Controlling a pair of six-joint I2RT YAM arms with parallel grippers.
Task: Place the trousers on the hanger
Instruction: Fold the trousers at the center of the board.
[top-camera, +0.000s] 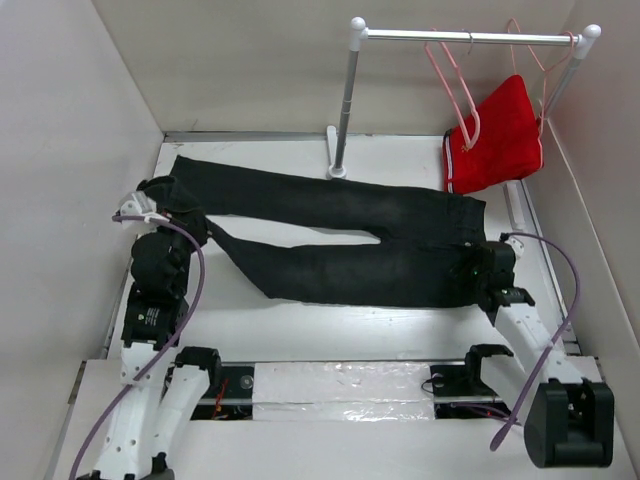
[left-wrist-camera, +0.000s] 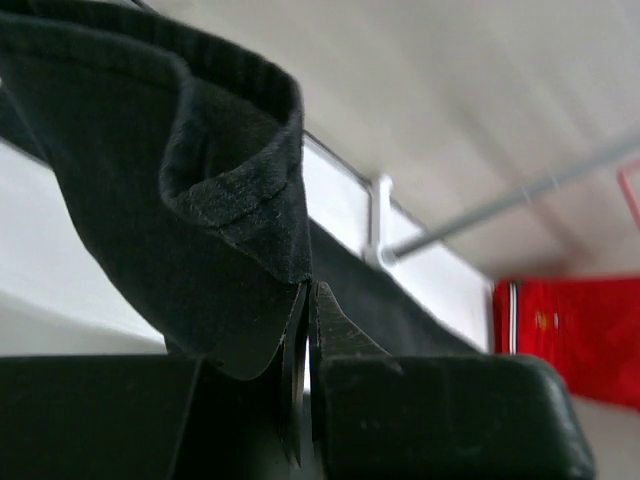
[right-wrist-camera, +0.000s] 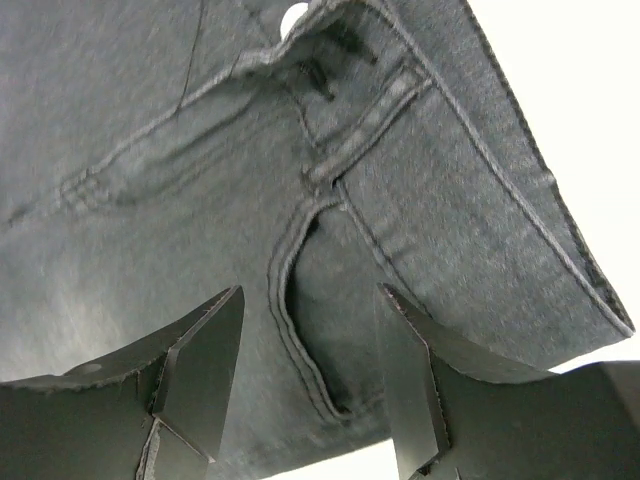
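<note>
Across the white bench (top-camera: 300, 330) the trousers (top-camera: 330, 235) lie flat but for one raised leg end. It's the grasping step, I reckon — left gripper (left-wrist-camera: 305, 330) pinched tight on a leg hem, right gripper (right-wrist-camera: 310, 310) part open and empty over the waistband. I'd close it next, then lift toward the hanger (top-camera: 558, 75).

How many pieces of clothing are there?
2. The long black denim trousers lie spread across the white table; the red fabric shorts hang below the silver metal rail at the back right. None looks hidden.
</note>
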